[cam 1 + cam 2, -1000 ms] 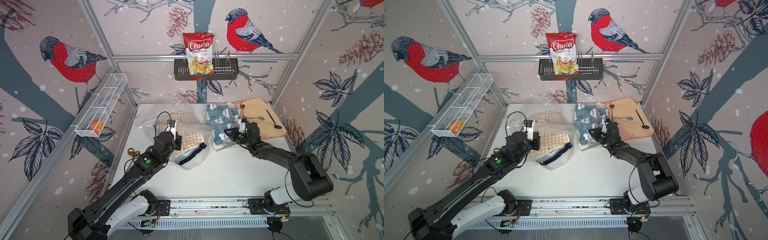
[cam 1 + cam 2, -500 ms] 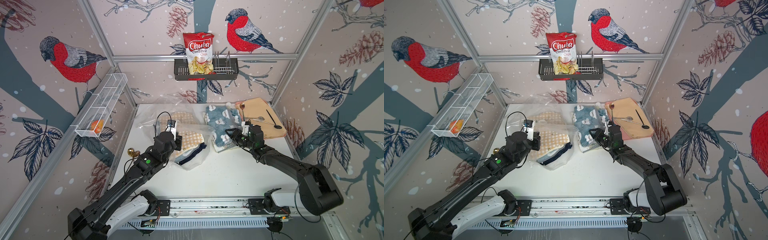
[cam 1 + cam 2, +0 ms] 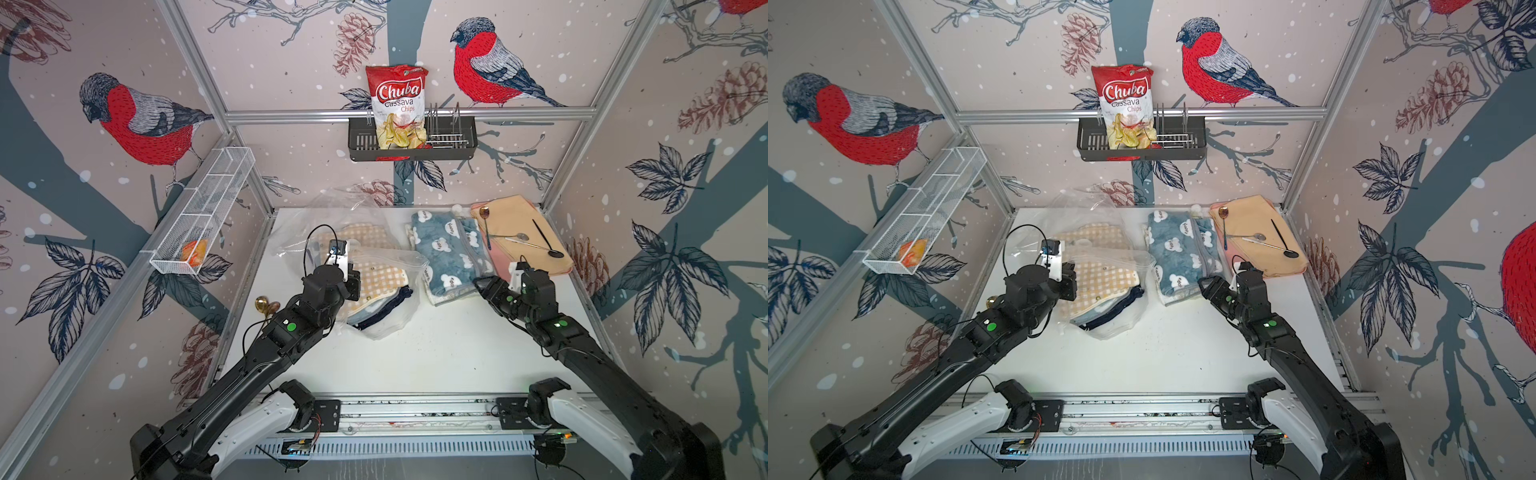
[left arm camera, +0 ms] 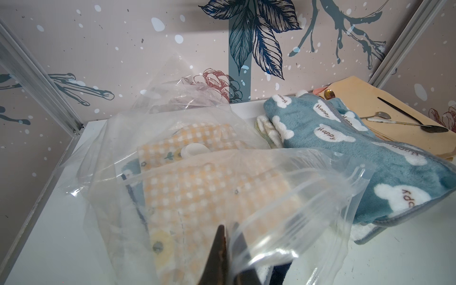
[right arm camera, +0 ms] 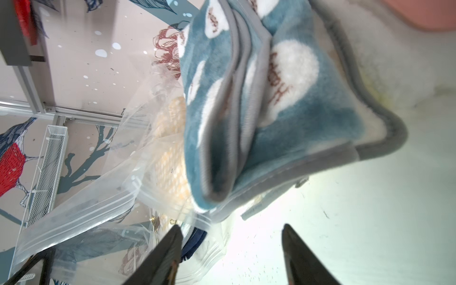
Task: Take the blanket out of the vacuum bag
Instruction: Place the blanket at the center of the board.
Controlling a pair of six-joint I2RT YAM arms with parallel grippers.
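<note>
Pinched shut at the lower centre of the left wrist view, the left gripper (image 4: 228,230) is clamped on the clear zip edge of the vacuum bag (image 4: 308,197), and the mouth is held lifted off the white table (image 3: 415,357). At the bottom of the right wrist view the right gripper (image 5: 232,229) is shown with its jaws parted and nothing between them. The grey-bound corner of the blue "Happy" fleece blanket (image 5: 283,118) lies just beyond its tips.

In both top views the left arm (image 3: 266,353) is stretched diagonally from the lower left to the frame's centre, with its wrist bent over the bag's near side. The right arm (image 3: 582,345) is reached up from the lower right, its gripper aimed at the blanket's near corner.

The blue blanket is seen folded on the table just right of the bag, outside it and touching its zip corner. A yellow checked bundle (image 4: 209,192) with navy-edged layers lies inside the plastic, under the round white valve cap (image 4: 195,149).

The blue blanket's removal is judged done, and the step in hand is to grasp its near corner. If the checked bundle is also wanted, the open gripper would need to be brought into the lifted mouth and closed on the navy folds, with the plastic anchored by the left.

Farther back, a peach cloth (image 3: 519,220) bearing spoons is seen at the upper right.
</note>
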